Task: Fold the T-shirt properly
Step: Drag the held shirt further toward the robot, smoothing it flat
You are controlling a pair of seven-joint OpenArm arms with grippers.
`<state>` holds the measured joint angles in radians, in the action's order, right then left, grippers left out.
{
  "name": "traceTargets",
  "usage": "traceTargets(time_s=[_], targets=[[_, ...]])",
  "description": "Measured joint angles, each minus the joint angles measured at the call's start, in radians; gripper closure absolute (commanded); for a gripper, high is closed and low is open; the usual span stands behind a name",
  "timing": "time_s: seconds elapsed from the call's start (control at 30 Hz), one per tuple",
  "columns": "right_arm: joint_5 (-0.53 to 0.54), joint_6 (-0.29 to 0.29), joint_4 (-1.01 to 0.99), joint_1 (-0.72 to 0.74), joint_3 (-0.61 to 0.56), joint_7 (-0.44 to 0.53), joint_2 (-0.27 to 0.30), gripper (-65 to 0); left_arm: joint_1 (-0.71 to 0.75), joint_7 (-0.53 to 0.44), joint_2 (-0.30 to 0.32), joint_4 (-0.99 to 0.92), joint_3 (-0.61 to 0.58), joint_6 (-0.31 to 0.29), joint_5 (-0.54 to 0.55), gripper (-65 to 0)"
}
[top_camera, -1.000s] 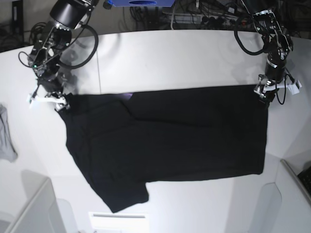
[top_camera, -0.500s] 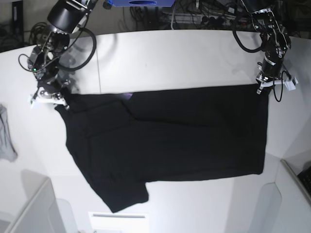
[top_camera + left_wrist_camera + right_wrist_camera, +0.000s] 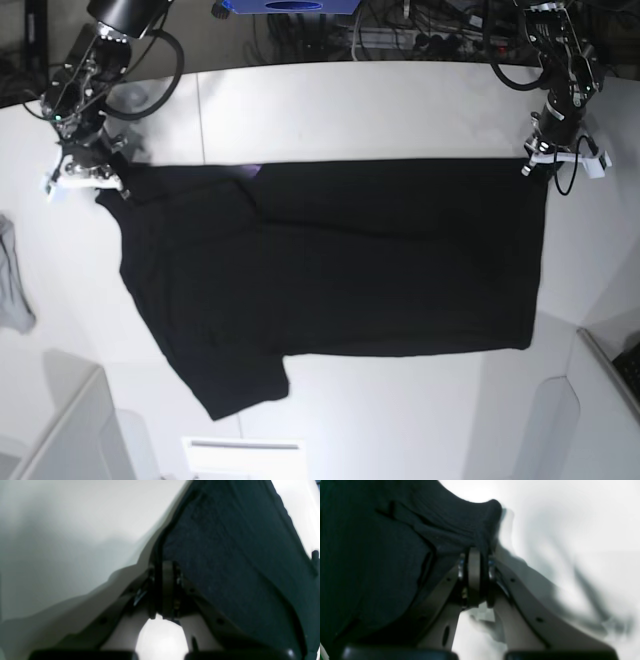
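Note:
The black T-shirt [image 3: 340,260] is spread out with its far edge held up off the white table [image 3: 350,110], plain side up, with one sleeve at the front left. A sliver of purple shows at its far edge. My left gripper [image 3: 535,163] is shut on the shirt's far right corner; the left wrist view shows the pads [image 3: 168,590] pinching dark cloth [image 3: 232,555]. My right gripper [image 3: 100,185] is shut on the far left corner; the right wrist view shows the pads [image 3: 473,577] clamped on bunched cloth [image 3: 395,542].
A small grey cloth [image 3: 12,280] lies at the table's left edge. Cables and a blue box [image 3: 285,6] lie beyond the far edge. A white bin wall [image 3: 75,430] stands at the front left, another [image 3: 600,380] at the front right.
Both grippers have moved toward the far side of the table, dragging the shirt's far edge with them. The whole shirt has slid farther back and lies straighter.

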<state>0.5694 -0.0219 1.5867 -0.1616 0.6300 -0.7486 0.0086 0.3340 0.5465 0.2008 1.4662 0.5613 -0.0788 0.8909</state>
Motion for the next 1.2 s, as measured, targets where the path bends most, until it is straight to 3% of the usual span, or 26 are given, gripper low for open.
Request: traceTargets(time_s=[0.57,1.2], targets=[[0.005,0.0,0.162,-0.25,-0.004,0.0,-0.004,0.0,0.217,0.016,-0.001,0.186,0.0,0.011,-0.008,0.0],[0.006,0.0,0.277,-0.375,-0.003,-0.038,-0.029,0.0,0.343,0.005,0.001,0.21,0.003,0.003,-0.008,0.0]])
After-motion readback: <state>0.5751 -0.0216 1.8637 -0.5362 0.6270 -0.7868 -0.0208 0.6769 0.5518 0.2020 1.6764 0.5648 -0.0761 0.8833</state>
